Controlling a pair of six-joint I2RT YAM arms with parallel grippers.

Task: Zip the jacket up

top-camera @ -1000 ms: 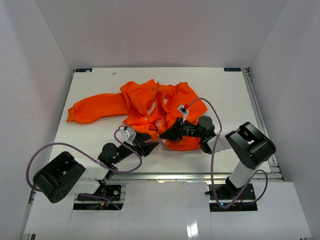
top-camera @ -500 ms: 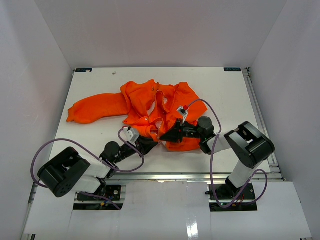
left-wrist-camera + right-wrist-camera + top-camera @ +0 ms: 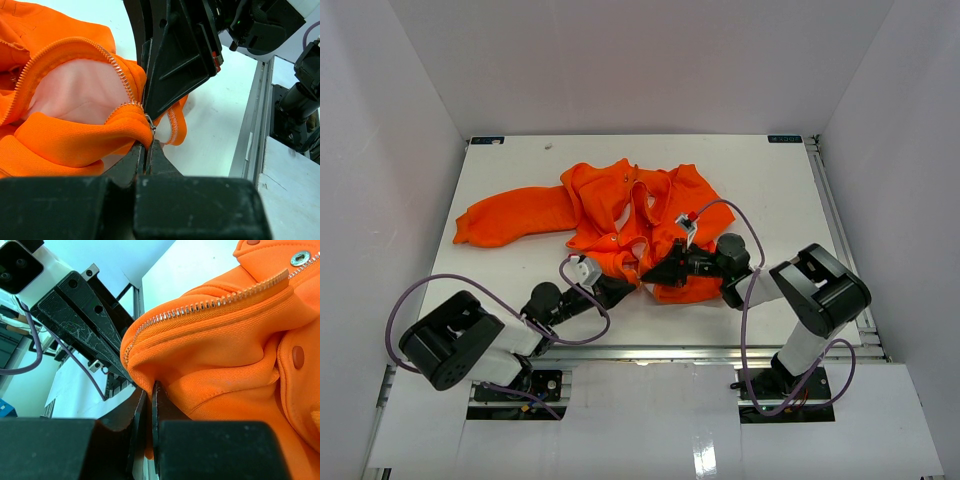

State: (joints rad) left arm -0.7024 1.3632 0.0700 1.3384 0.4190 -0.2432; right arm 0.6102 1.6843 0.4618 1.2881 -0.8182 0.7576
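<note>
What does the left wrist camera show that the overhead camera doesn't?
Only the left wrist view shows the zipper teeth, the pale pink lining, and the left gripper pinched shut on the jacket edge by the zipper's end. Only the overhead view shows the whole garment, with its long sleeve stretched left across the white table. Both show the orange jacket and the right gripper meeting the left one at its near edge.

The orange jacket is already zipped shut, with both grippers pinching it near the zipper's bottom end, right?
No. The jacket is unzipped: the left wrist view shows its zipper teeth spread apart around pale lining. The left gripper and right gripper do pinch it near the zipper's bottom.
</note>
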